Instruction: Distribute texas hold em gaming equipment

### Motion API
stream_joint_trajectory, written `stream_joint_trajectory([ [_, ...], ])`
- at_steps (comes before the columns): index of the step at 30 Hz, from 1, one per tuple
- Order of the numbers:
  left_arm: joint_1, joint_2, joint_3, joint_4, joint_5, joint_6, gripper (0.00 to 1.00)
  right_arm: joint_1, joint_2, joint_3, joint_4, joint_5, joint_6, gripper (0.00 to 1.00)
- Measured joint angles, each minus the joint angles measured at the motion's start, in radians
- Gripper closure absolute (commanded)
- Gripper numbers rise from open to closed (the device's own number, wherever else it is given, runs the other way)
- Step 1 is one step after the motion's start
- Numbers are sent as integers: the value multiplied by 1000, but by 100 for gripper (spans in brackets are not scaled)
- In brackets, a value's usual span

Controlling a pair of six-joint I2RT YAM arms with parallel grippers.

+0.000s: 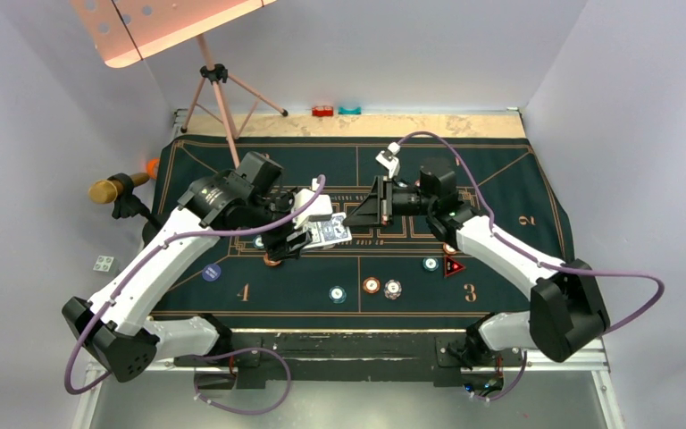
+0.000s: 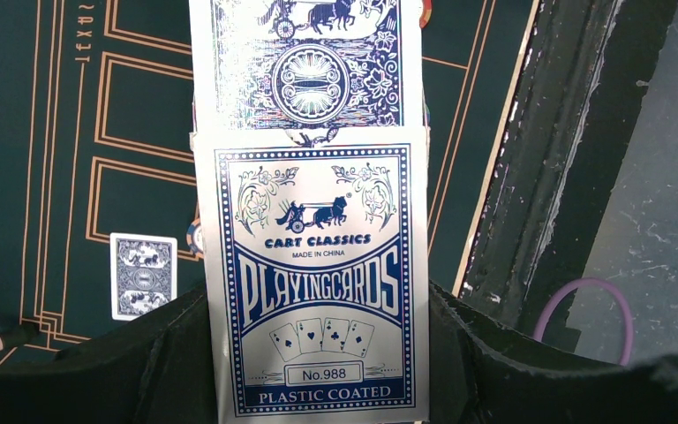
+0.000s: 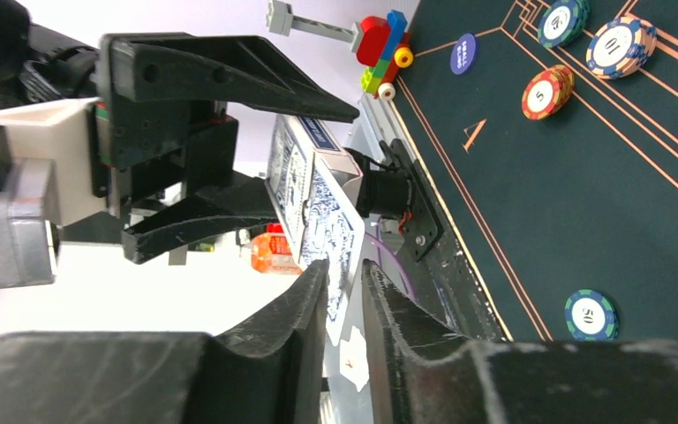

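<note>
Left gripper (image 2: 318,300) clenched on the card box (image 2: 313,265), which we see held above the mat (image 2: 53,177), long axis pointing toward the right gripper (image 3: 344,283). One card (image 2: 305,62) juts from its far end between the right jaws, nearly closed; contact we cannot tell. Box face reads CART CLASSICS, MADE IN CHINA, PLAYINGCARDS, No.988, PLASTIC COATED.

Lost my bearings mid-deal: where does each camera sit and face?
Top external: above and behind the robot, looking down on the green felt mat; both arms show.
Left wrist: behind the left pincer, looking along it at the blue-and-white playing-card box it grips; black fingers below.
Right wrist: behind the right pincer, which straddles the card jutting from the box; rolled sideways, facing the left pincer.
Shared: that box, in all three.
</note>
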Motion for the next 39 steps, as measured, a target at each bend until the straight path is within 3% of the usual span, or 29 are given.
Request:
stream_joint_trajectory([
  [7, 0, -3, 0, 1, -3, 0, 100, -39, -30, -19, 65, -30, 85, 100],
  [18, 0, -8, -5, 4, -5, 0, 100, -76, -31, -32, 87, -53, 133, 100],
  [29, 0, -11, -12, 4, -9, 0, 100, -208, -34, -40, 101, -86, 175, 100],
  [39, 0, -11, -13, 5, -11, 0, 100, -211, -34, -93, 153, -101, 227, 100],
])
